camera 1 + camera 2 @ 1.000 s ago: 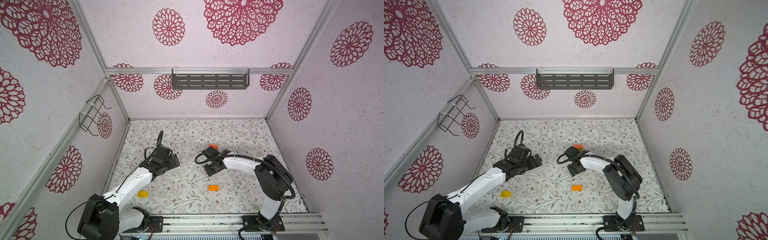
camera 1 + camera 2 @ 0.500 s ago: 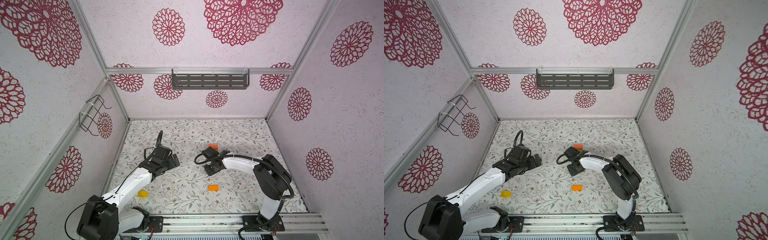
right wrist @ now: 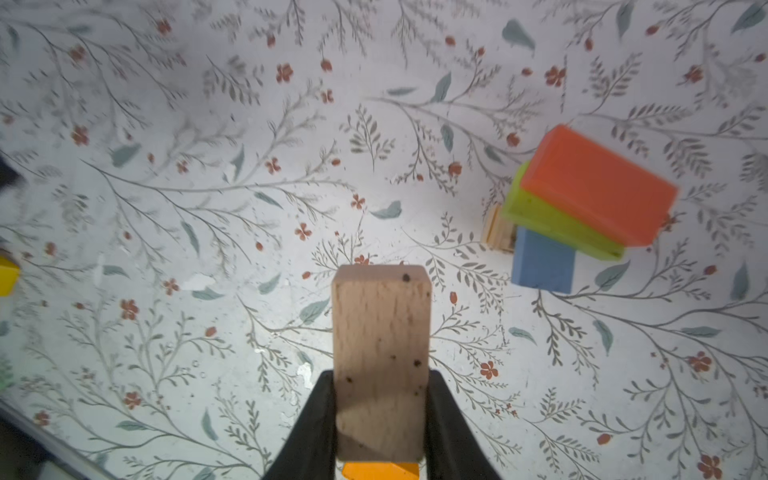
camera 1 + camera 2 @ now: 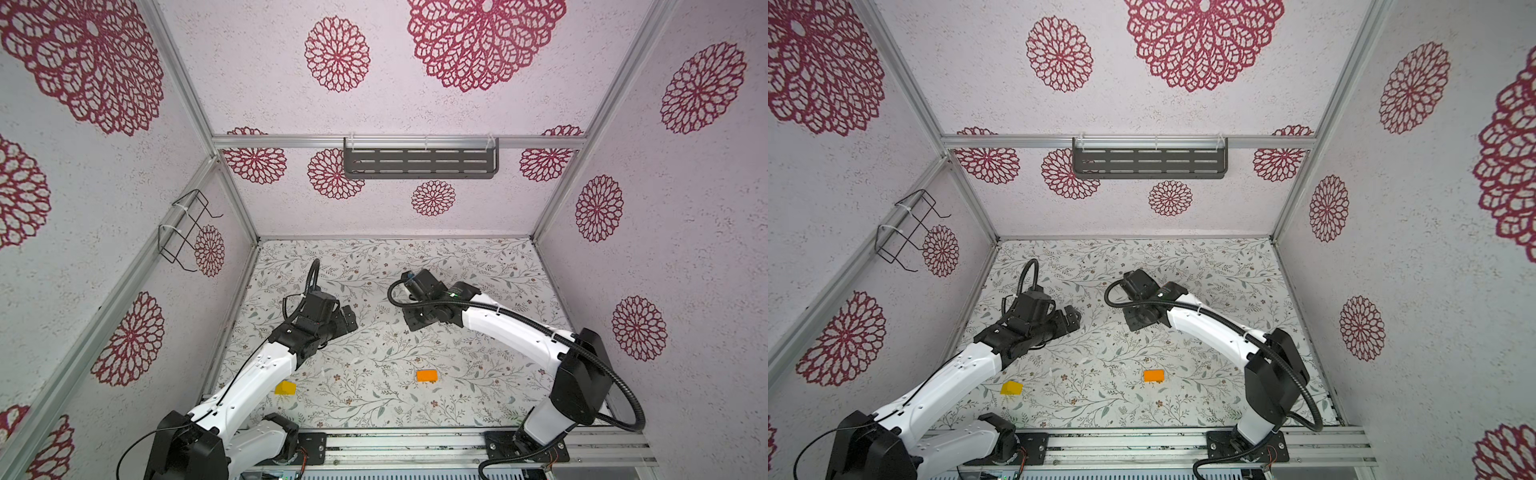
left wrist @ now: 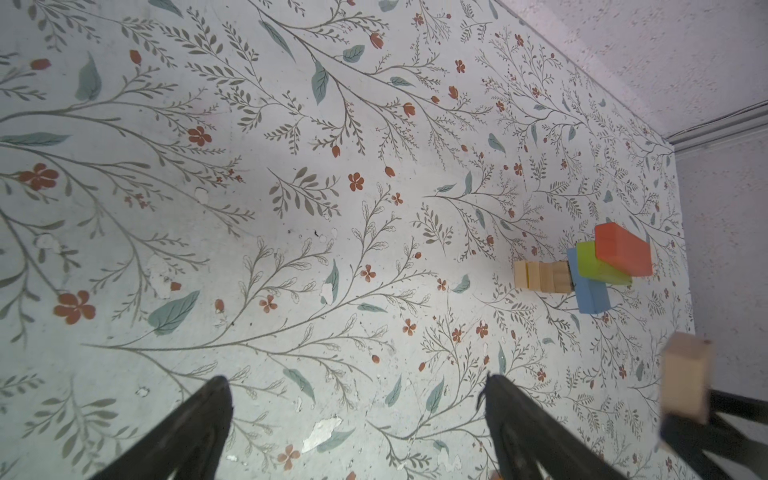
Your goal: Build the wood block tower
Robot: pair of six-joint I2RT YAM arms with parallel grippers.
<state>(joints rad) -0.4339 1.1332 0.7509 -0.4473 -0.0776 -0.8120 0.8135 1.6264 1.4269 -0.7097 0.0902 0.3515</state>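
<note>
The wood block tower (image 3: 582,199) shows in both wrist views: a red-orange bar (image 5: 621,249) on a lime green bar (image 5: 598,272), on a light blue bar (image 5: 590,295), over natural cubes (image 5: 540,278). In both top views my right wrist hides it. My right gripper (image 3: 380,399) is shut on a plain wood block (image 3: 380,353), held off the table beside the tower. My left gripper (image 5: 357,415) is open over bare table, its fingers (image 5: 199,428) wide apart. In both top views the left gripper (image 4: 347,320) sits left of the right gripper (image 4: 417,322).
An orange block (image 4: 427,375) lies near the front middle of the table and a yellow block (image 4: 285,387) at the front left beside my left arm. A grey shelf (image 4: 419,160) hangs on the back wall and a wire rack (image 4: 187,228) on the left wall.
My right gripper has closed on the plain wood block and shifted slightly toward the back, so its wrist now covers the tower's red-orange top. The left arm has barely moved.
</note>
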